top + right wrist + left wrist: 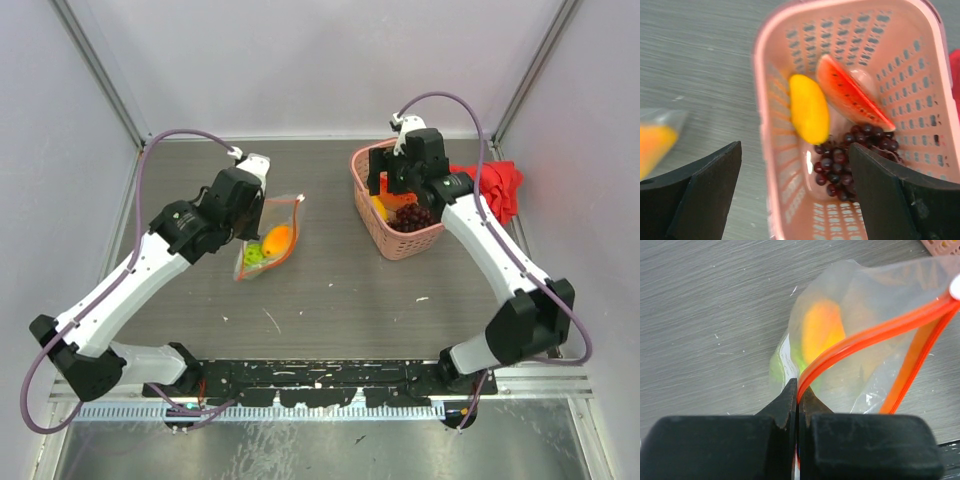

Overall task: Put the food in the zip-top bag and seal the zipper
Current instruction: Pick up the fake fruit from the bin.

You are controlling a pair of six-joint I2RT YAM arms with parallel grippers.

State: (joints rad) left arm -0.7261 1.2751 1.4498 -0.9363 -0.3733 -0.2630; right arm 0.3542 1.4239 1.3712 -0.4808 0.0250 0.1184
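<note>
Over on the left side of the table (340,290), at about ten o'clock from its centre, the zip-top bag (268,240) is held upright, and the left gripper (798,392) is clamped tight on one end of the zipper (865,335), jaws pressed together on the orange-red strip. Past the pinch the two halves of the strip spread apart, so the mouth gapes. Inside the bag sit the orange piece (278,238) and, at its seven o'clock, the lime-green ball (254,255). Across at two o'clock stands the pink basket (760,65), and the right gripper (795,155) hangs over it with jaws spread wide, gripping nothing. Down in the basket, the yellow piece (809,115) lies at nine o'clock of a watermelon slice (855,100), with the grape bunch (840,170) at six o'clock beneath them. The red cloth (500,185) lies bunched just beside the basket, at its three o'clock.
</note>
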